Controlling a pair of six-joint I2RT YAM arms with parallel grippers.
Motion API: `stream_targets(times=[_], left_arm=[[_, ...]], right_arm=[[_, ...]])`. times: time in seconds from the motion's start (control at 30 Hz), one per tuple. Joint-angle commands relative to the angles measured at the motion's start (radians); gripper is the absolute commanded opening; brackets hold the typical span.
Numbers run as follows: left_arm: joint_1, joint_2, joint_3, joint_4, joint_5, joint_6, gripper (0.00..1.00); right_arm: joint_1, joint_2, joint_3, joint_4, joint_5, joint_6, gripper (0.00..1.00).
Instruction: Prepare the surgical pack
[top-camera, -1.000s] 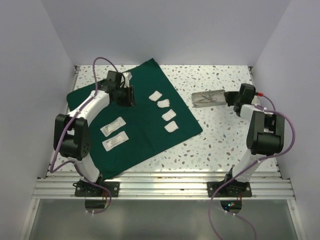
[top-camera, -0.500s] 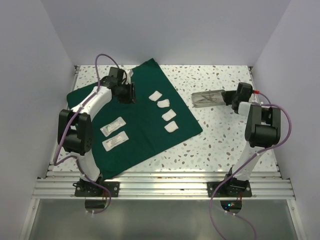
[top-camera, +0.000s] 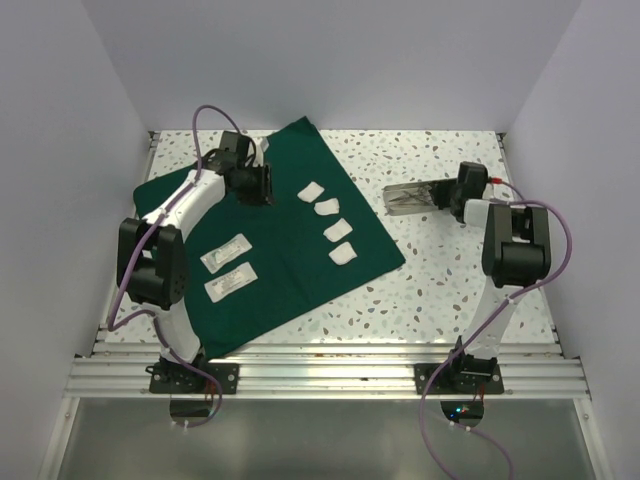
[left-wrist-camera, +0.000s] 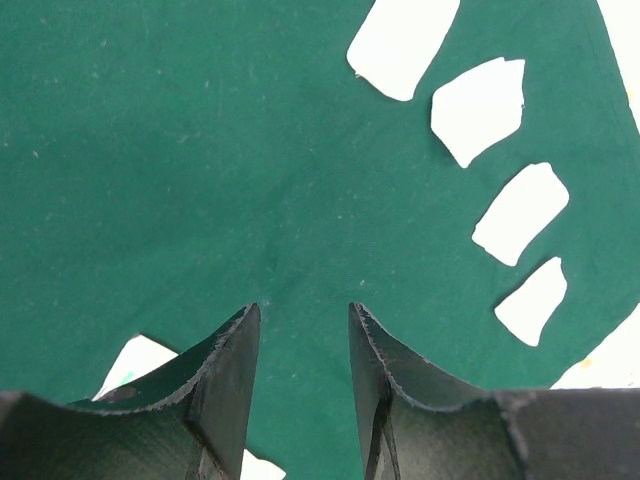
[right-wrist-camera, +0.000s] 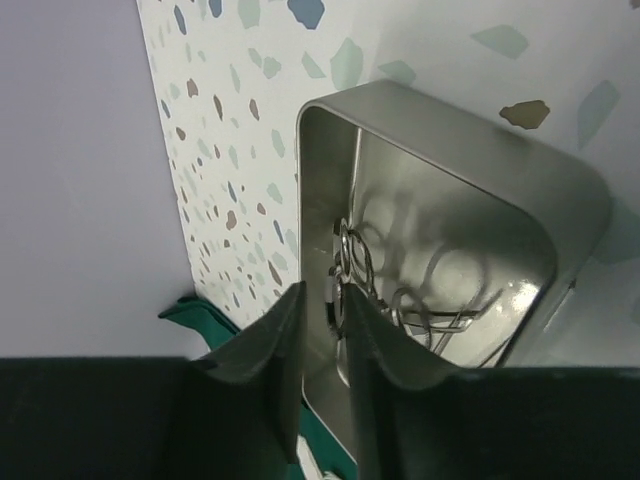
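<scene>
The left arm (top-camera: 185, 205) rises from its base at the near edge, bends at the elbow and reaches forward and toward the middle. The left gripper (top-camera: 262, 185) points steeply downward, and in the wrist view (left-wrist-camera: 300, 310) its 2 dark fingers (left-wrist-camera: 225, 370) stand apart with nothing between them. The right arm (top-camera: 515, 245) folds tightly, with the elbow high and the forearm turned inward to the left. The right gripper (top-camera: 447, 195) lies low and tilted downward. Its 2 fingers (right-wrist-camera: 270, 350) are drawn close with a narrow gap between them (right-wrist-camera: 320, 295). Whether they clamp is unclear.
</scene>
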Motion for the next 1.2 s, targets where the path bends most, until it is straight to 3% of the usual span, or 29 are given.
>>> stream_targets(times=[0.0, 0.1, 0.3, 0.63, 0.83, 0.93, 1.07, 1.17], left_arm=[[-0.006, -0.006, 0.047, -0.023, -0.001, 0.021, 0.44], [-0.015, -0.008, 0.038, -0.023, -0.003, 0.034, 0.44], [-0.055, -0.023, 0.003, -0.02, -0.021, 0.037, 0.45], [-0.224, -0.034, 0.03, -0.054, -0.158, 0.098, 0.52], [-0.374, -0.011, 0.027, -0.086, -0.306, 0.093, 0.52], [-0.506, 0.012, 0.041, -0.09, -0.386, 0.089, 0.53], [-0.619, 0.07, 0.056, -0.081, -0.477, 0.098, 0.56], [-0.663, 0.115, 0.066, -0.081, -0.509, 0.1, 0.57]], right_arm=[[0.007, -0.05, 0.043, -0.051, 0.07, -0.018, 0.29], [0.007, -0.105, 0.037, -0.12, 0.073, -0.049, 0.42], [0.01, -0.22, 0.126, -0.441, 0.065, -0.234, 0.54], [0.077, -0.324, 0.384, -1.051, -0.076, -0.803, 0.57], [0.163, -0.652, 0.041, -1.062, -0.203, -0.885, 0.57], [0.165, -0.772, -0.082, -1.091, -0.26, -0.9, 0.57], [0.166, -0.962, -0.153, -1.121, -0.277, -0.911, 0.59], [0.176, -1.002, -0.138, -1.19, -0.265, -0.932, 0.6]])
